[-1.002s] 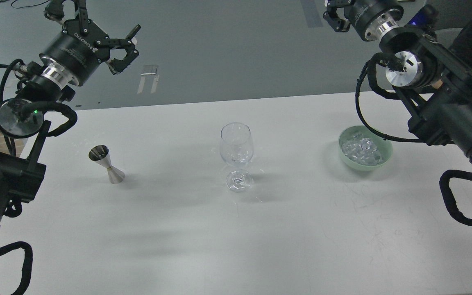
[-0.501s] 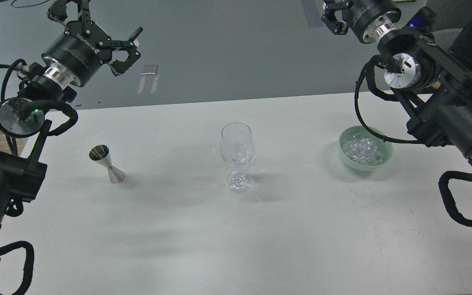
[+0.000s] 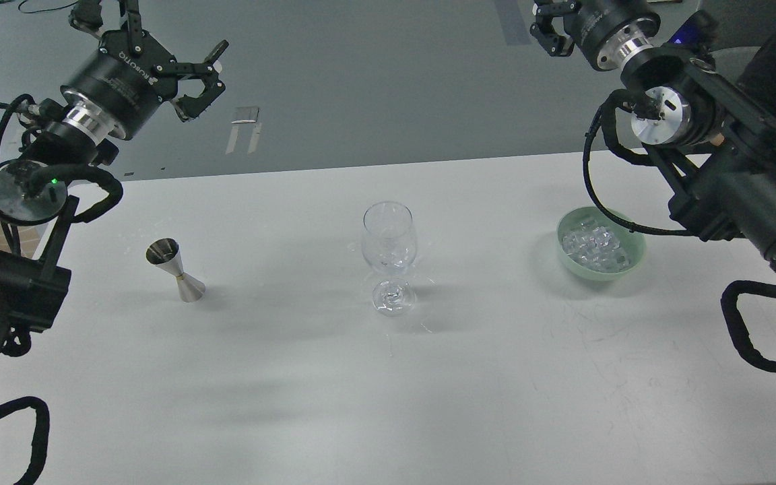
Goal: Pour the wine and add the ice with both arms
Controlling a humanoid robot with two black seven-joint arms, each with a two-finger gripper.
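An empty clear wine glass (image 3: 389,242) stands upright at the table's middle. The ice (image 3: 595,244) lies heaped in a pale green bowl (image 3: 636,259) to the right of the glass. A steel jigger (image 3: 176,269) stands to the left of it. The wine is out of view. My left gripper (image 3: 166,37) hangs high over the floor beyond the table's far left, open and holding nothing. At the top edge, far above the bowl, my right gripper (image 3: 551,30) is partly cut off, and its fingers cannot be told apart.
The white table (image 3: 388,391) ends at a far edge behind the glass, with grey floor beyond it. My thick black arm links and looped cables stand over the table's left and right sides.
The left gripper has hardly moved. The right arm has barely moved. Glass, bowl and jigger stand where they were.
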